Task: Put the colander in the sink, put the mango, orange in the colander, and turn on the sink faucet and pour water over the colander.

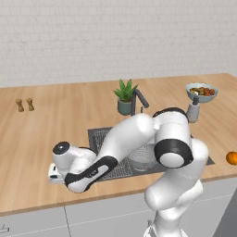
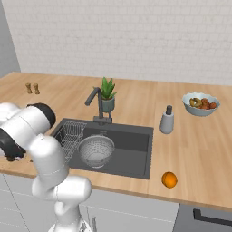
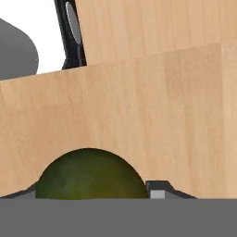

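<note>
While colander sits fruitless in sink, fingers flank mango; grip unclear.

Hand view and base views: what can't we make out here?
- Mango: lower half hidden by the grey band across the hand view's bottom, so contact with the claw can't be confirmed.
- Claw fingertips: barely peeking, closure unclear.
- Sink: much of the basin is hidden by the arm in the left base view.
- Fruit bowl: contents too small to identify.
</note>
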Available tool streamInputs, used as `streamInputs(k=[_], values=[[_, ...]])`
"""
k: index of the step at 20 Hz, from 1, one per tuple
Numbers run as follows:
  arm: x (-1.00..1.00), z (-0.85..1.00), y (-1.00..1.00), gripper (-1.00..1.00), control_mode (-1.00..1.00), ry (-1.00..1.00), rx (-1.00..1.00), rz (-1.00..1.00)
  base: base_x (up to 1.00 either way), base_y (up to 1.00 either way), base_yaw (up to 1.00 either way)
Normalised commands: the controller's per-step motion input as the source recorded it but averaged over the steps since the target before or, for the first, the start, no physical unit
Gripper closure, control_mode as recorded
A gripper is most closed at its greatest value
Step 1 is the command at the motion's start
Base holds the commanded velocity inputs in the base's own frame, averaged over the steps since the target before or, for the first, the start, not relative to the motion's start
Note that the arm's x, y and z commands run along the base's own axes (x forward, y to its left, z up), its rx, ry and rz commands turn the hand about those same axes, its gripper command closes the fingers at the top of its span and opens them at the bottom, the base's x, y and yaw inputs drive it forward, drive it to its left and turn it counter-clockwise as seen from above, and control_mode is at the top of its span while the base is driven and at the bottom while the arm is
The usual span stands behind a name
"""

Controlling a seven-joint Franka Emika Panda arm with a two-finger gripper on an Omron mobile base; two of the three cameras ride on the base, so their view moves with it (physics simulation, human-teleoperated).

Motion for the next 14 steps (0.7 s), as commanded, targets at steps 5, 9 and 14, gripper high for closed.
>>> streamInputs(k=[5, 9, 14], values=[[-0.2, 0.95, -0.48, 1.0, -1.0, -0.11, 0.06, 0.0, 0.0, 0.0, 0.0], [-0.01, 0.97, -0.92, 1.0, -1.0, -0.01, 0.1, 0.0, 0.0, 0.0, 0.0], [0.43, 0.58, -0.89, 1.0, -1.0, 0.17, 0.1, 0.0, 0.0, 0.0, 0.0]])
